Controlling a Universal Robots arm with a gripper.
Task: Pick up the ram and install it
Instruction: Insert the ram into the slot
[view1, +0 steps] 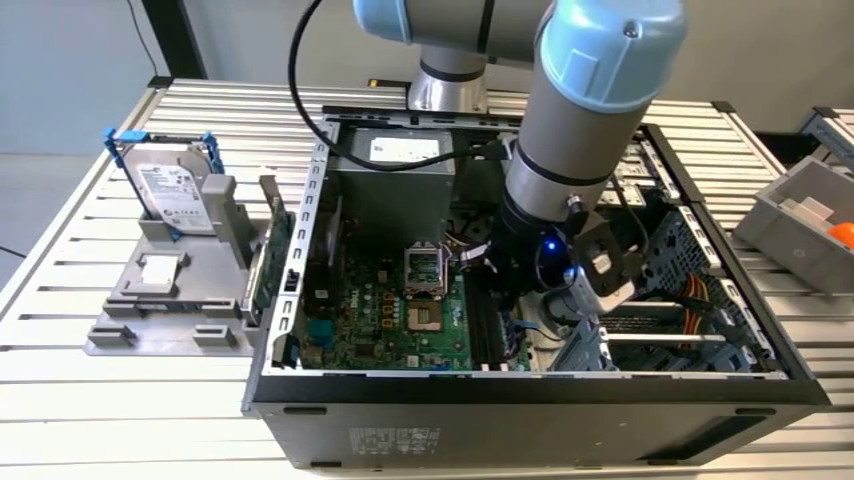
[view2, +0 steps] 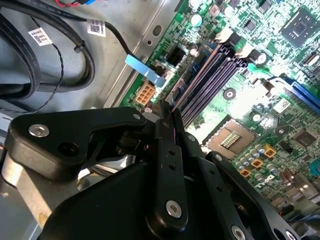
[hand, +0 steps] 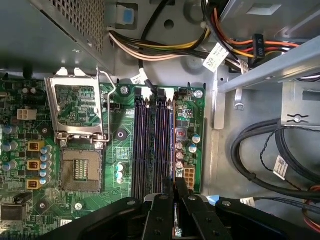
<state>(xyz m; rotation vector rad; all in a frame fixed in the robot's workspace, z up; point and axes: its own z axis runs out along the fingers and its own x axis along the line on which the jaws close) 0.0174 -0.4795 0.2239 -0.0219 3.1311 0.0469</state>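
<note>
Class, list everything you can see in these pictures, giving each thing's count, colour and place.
table: one, silvery slats, under everything
computer case: one, black, open, on the table
motherboard: one, green, inside the case
processor socket: one, silver, on the motherboard
memory slots: several, dark, beside the socket
ram: one, bluish, edge-on along the slot nearest the board's edge
cables: several, black, beside the motherboard
hard drive: one, silver in a blue frame, upright on a grey stand, exterior view's left
green card: one, upright between stand and case
bin: one, grey, exterior view's right
arm: one, silver and pale blue, reaching into the case
gripper: one, black, jaws closed on the ram
</note>
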